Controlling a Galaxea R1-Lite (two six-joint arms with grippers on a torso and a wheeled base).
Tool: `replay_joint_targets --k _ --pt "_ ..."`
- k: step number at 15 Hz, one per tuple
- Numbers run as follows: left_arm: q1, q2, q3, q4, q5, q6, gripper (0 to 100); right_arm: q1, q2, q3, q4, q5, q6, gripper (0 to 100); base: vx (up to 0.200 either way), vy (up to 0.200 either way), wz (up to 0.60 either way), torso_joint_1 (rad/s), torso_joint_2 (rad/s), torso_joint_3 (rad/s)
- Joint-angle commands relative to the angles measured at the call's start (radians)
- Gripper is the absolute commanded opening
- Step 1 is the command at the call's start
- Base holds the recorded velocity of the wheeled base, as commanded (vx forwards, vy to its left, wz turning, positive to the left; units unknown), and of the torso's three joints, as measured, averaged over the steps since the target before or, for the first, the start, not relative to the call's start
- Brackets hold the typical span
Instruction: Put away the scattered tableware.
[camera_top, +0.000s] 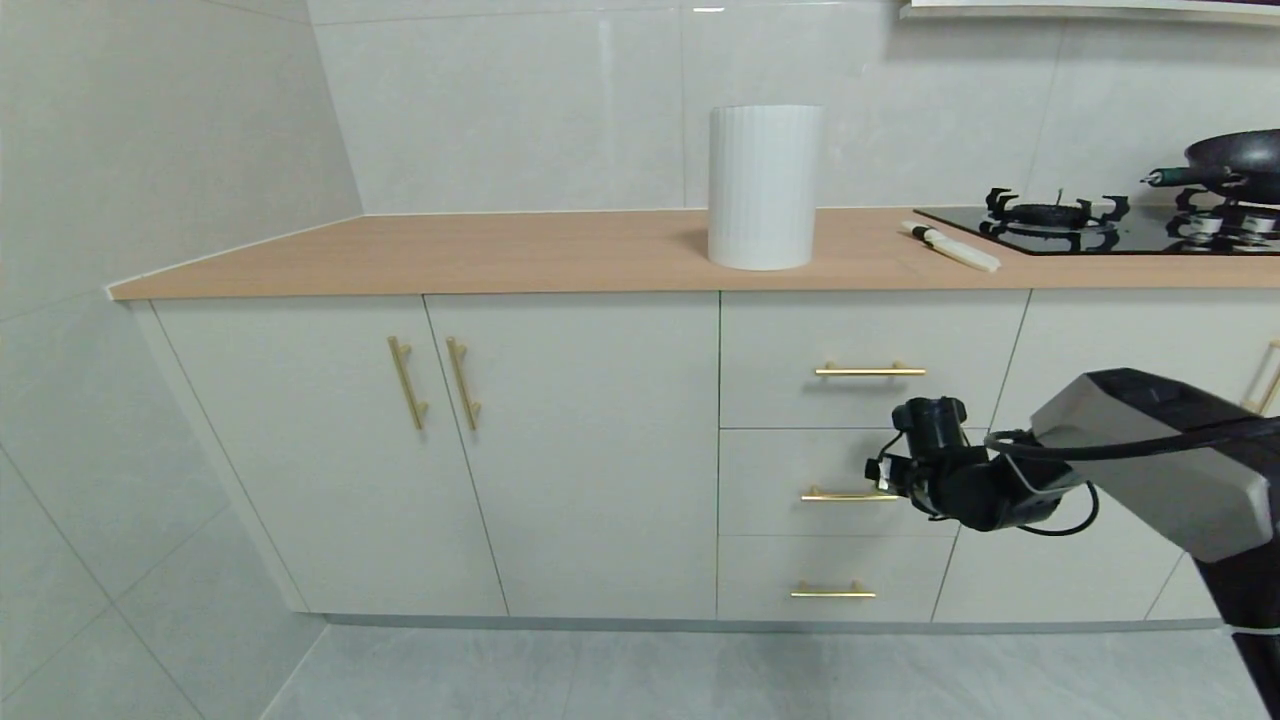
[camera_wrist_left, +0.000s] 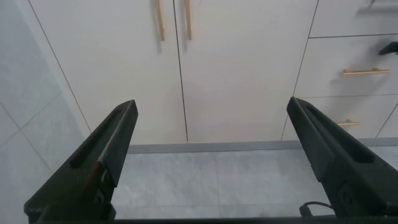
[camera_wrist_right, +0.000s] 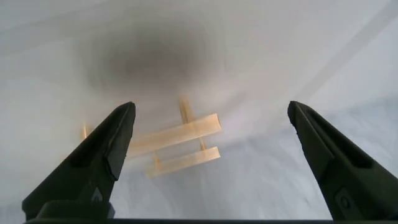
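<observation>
At the lower right of the head view the right arm lies across the cabinet front. The right gripper (camera_top: 882, 478) is at the right end of the middle drawer's gold handle (camera_top: 842, 495). In the right wrist view its fingers (camera_wrist_right: 106, 155) stand wide apart with that handle in the gap between them, closer to one finger; I cannot tell whether it touches. The left gripper (camera_wrist_left: 211, 106) is spread just as wide, aimed about level at the lower part of the cupboard doors (camera_wrist_left: 124, 68).

Behind the right gripper, three drawers (camera_top: 868, 365) are stacked at the centre of the head view, all shut. The two doors to their left carry upright gold handles.

Above runs a wood-toned countertop (camera_top: 500, 255). A white ribbed container (camera_top: 765, 187) stands upright on it at upper centre. To its right lies the scattered tableware, a pale utensil (camera_top: 952, 247), flat on the counter between the container and the black hob (camera_top: 1100, 232), just beside the hob's edge. A dark pan (camera_top: 1235, 158) sits on a burner at the far right edge. White wall tiles (camera_top: 500, 100) close off the back and left side.
</observation>
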Motion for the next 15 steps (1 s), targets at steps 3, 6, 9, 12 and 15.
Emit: replay_joint_targets --k 3,6,9,12,15 --pt "0.000 0.000 0.000 0.000 0.000 0.000 100 0.030 -0.519 0.418 0.010 -0.006 -0.009 100 0.000 0.000 0.00 0.000 0.00 0.000" --pt "0.000 0.000 0.000 0.000 0.000 0.000 100 0.030 -0.901 0.643 0.008 -0.066 -0.059 100 0.000 0.000 0.00 0.000 0.00 0.000" --pt "0.000 0.000 0.000 0.000 0.000 0.000 100 0.030 -1.372 0.890 0.018 -0.114 -0.220 100 0.000 0.000 0.00 0.000 0.00 0.000" --pt "0.000 0.000 0.000 0.000 0.000 0.000 100 -0.023 -1.735 0.976 0.140 -0.141 -0.427 100 0.000 0.000 0.00 0.000 0.00 0.000" --pt "0.000 0.000 0.000 0.000 0.000 0.000 100 -0.101 -2.001 0.976 0.332 -0.146 -0.509 100 0.000 0.000 0.00 0.000 0.00 0.000"
